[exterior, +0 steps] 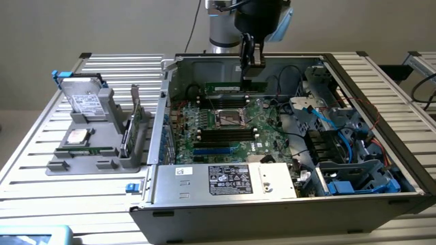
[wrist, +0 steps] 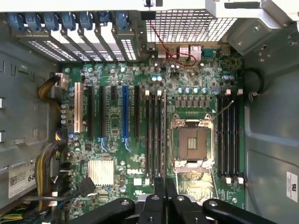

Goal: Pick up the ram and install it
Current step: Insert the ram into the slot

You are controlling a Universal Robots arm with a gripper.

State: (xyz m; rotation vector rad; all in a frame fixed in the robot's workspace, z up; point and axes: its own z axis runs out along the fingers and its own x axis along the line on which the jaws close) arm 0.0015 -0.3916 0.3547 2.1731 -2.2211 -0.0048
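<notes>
The ram [exterior: 226, 88], a long green stick, hangs level over the far part of the motherboard [exterior: 204, 120] inside the open computer case. My gripper [exterior: 246, 76] comes down from above and is shut on the stick's upper edge. In the wrist view the two fingers [wrist: 160, 191] are pressed together, and the ram [wrist: 164, 135] runs out from them edge-on as a thin line. There it lies over the black memory slots [wrist: 154, 135] beside the CPU socket [wrist: 190, 142]. Whether the stick touches a slot I cannot tell.
More black memory slots [exterior: 225, 133] lie on the near side of the CPU socket [exterior: 230, 118]. Cables and a drive cage [exterior: 354, 168] crowd the exterior view's right. Outside the case, a grey holder [exterior: 89, 163] carries a hard drive [exterior: 87, 99], an expansion card [exterior: 136, 120] and another green stick [exterior: 85, 151].
</notes>
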